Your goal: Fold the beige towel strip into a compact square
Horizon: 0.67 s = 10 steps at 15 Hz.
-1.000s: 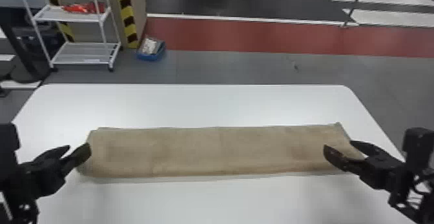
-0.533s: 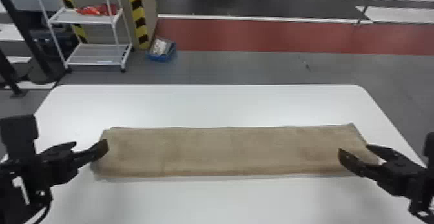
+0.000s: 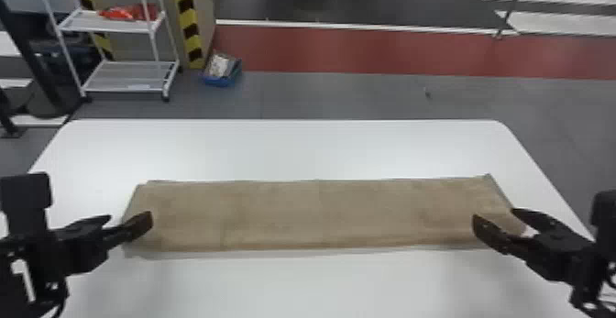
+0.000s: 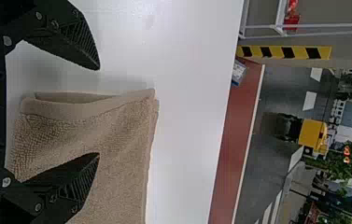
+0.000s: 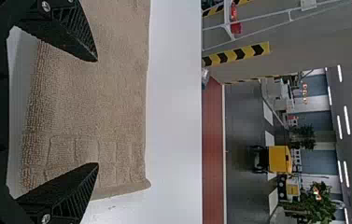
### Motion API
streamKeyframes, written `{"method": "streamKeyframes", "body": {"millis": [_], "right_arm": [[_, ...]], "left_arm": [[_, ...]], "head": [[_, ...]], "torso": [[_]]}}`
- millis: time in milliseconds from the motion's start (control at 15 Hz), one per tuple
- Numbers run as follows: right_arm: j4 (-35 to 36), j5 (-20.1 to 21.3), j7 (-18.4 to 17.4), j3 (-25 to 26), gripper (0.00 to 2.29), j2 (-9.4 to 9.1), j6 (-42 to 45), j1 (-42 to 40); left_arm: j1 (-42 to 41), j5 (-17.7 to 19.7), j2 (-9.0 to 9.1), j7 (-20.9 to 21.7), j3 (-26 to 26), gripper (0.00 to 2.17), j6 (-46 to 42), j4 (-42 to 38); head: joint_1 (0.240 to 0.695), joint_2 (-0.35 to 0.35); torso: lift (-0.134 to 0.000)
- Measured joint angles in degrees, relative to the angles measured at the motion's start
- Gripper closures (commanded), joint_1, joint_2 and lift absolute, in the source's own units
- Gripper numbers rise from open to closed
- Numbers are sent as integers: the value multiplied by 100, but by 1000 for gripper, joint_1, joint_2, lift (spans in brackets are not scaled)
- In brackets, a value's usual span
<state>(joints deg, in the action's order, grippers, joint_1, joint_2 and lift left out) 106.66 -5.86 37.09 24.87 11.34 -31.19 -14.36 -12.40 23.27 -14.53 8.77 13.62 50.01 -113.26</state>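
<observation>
In the head view, your beige towel strip (image 3: 284, 216) lies flat, lengthwise across the white tabletop (image 3: 321, 285), where it was. Your left gripper (image 3: 130, 218) has edged inward over its left end; your right gripper (image 3: 494, 215) is at the right end.

In the left wrist view, your fingers are spread astride the towel's end edge.

In the right wrist view, they're spread too.

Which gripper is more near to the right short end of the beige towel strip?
Right. The right gripper is at that end, fingers apart; the left gripper is at the opposite end, the length of the strip away.
</observation>
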Motion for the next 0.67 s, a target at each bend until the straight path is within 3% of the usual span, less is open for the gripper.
{"method": "streamKeyframes", "body": {"millis": [333, 400, 533, 667], "right_arm": [[11, -27, 0, 11, 80, 0, 71, -92], [15, -30, 1, 16, 80, 0, 77, -100], [28, -37, 9, 24, 80, 0, 81, -109], [43, -43, 9, 26, 80, 2, 82, -111]], "left_arm": [[43, -4, 2, -7, -129, 272, -13, 94], [44, -9, 3, -7, -141, 363, -13, 97], [44, -22, 5, -7, -161, 616, -13, 101], [50, -30, -2, 6, -172, 1190, 24, 98]], "head": [[695, -86], [695, -87], [695, -90], [695, -91]], "torso": [[-124], [-124], [-124], [-124]]}}
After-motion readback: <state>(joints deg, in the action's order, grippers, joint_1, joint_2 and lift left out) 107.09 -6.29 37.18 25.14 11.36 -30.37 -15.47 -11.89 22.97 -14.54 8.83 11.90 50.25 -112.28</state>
